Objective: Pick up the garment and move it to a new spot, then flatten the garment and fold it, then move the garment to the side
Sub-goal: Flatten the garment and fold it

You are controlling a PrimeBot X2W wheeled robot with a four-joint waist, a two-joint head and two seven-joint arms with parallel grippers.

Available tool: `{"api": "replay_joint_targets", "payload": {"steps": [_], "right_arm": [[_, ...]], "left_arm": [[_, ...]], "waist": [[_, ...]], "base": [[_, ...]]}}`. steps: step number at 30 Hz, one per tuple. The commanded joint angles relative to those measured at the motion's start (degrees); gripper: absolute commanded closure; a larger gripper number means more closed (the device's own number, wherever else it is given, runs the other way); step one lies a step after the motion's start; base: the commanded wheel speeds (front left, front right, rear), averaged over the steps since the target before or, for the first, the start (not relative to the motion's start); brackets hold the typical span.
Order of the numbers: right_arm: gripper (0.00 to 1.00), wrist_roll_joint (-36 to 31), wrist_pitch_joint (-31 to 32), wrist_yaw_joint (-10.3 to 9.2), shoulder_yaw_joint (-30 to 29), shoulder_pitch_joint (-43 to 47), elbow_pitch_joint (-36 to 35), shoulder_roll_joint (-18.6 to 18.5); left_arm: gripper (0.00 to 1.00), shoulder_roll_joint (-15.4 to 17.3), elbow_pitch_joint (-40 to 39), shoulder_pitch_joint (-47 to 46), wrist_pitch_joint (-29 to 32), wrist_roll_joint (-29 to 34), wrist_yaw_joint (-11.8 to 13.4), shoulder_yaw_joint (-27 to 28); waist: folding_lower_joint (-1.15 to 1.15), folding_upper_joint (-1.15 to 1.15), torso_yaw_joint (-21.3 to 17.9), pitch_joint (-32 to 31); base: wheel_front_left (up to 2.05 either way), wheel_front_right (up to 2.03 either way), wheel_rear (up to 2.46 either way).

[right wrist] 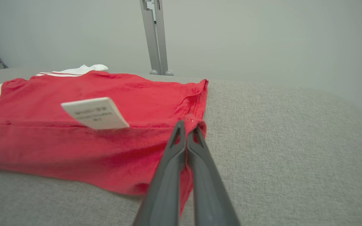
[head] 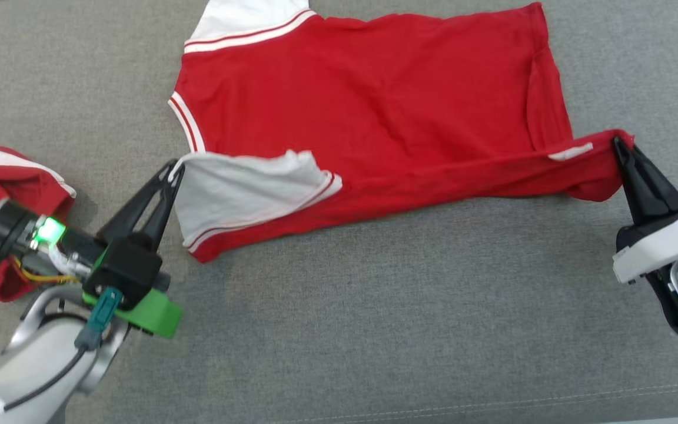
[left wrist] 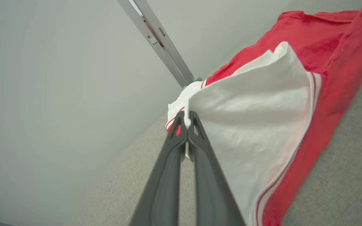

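A red garment (head: pixel 374 100) with white, red-striped sleeves lies spread on the grey cushion. Its near edge is lifted and stretched between my two grippers. My left gripper (head: pixel 175 168) is shut on the edge of the near white sleeve (head: pixel 245 188); the left wrist view shows the white cloth (left wrist: pixel 253 125) pinched at the fingertips (left wrist: pixel 181 121). At the right, my right gripper (head: pixel 618 143) is shut on the red hem corner, with a white label (head: pixel 570 152) beside it. In the right wrist view the garment (right wrist: pixel 74 141) and label (right wrist: pixel 96 116) lie left of the fingertips (right wrist: pixel 182 125).
Another red and white cloth (head: pixel 3 194) lies bunched at the far left, partly behind my left arm. The grey cushion (head: pixel 374 330) stretches open in front of the garment. A metal post (right wrist: pixel 154 34) stands behind the cushion against a pale wall.
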Motion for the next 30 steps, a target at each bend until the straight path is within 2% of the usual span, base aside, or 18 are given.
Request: {"api": "replay_joint_targets", "payload": {"steps": [1,9,16,17,18,19,22,25,30], "right_arm": [[1.0,-0.18,-0.15,-0.11,0.28,-1.48,1.03,-0.08],[1.0,-0.75,-0.15,-0.11,1.9,-7.46,4.5,-0.91],[1.0,-0.2,-0.15,-0.11,3.81,-10.0,6.9,-0.98],[0.89,0.39,-0.15,-0.11,4.42,-10.24,7.32,-0.81],[0.56,0.82,-0.15,-0.11,4.54,-10.42,7.56,-0.72],[0.0,0.89,-0.15,-0.11,4.32,-10.67,7.6,-0.78],[0.0,-0.14,-0.15,-0.1,3.33,-9.85,6.87,-0.68],[0.0,-1.61,-0.15,-0.11,1.5,-7.38,4.54,-0.72],[0.0,-3.86,-0.15,-0.11,-2.08,-2.03,0.16,0.15]], "left_arm": [[1.0,-0.72,1.44,-2.24,-0.25,0.58,-0.94,-0.19],[1.0,-4.65,11.59,-10.55,-0.53,0.52,-6.88,-1.14],[1.0,-8.29,20.13,-14.99,-3.31,2.11,-9.69,-2.88],[0.97,-9.04,21.38,-15.19,-3.57,1.56,-10.29,-3.09],[0.65,-9.49,22.29,-15.35,-3.9,1.17,-10.59,-3.12],[0.0,-10.21,23.4,-15.42,-4.12,0.74,-10.34,-2.86],[0.0,-12.04,24.91,-13.84,-5.16,-0.64,-8.96,-2.19],[0.0,-13.11,23.61,-9.67,-5.95,-3.52,-6.3,-0.39],[0.0,-14.71,18.92,1.16,-6.46,-11.61,-2.34,3.1]], "waist": [[0.0,0.0,0.63,1.72],[0.0,0.0,0.97,5.98],[0.0,0.0,1.37,7.65],[0.0,0.0,1.41,7.63],[0.0,0.0,1.43,7.55],[0.0,0.0,1.46,7.35],[0.0,0.0,1.65,6.13],[0.0,0.0,1.59,4.09],[0.0,0.0,1.51,0.39]], "base": [[0.0,0.0,0.0],[0.0,0.0,0.0],[0.0,0.0,0.0],[0.0,0.0,0.0],[0.0,0.0,0.0],[0.0,0.0,0.0],[0.0,0.0,0.0],[0.0,0.0,0.0],[0.0,0.0,0.0]]}}
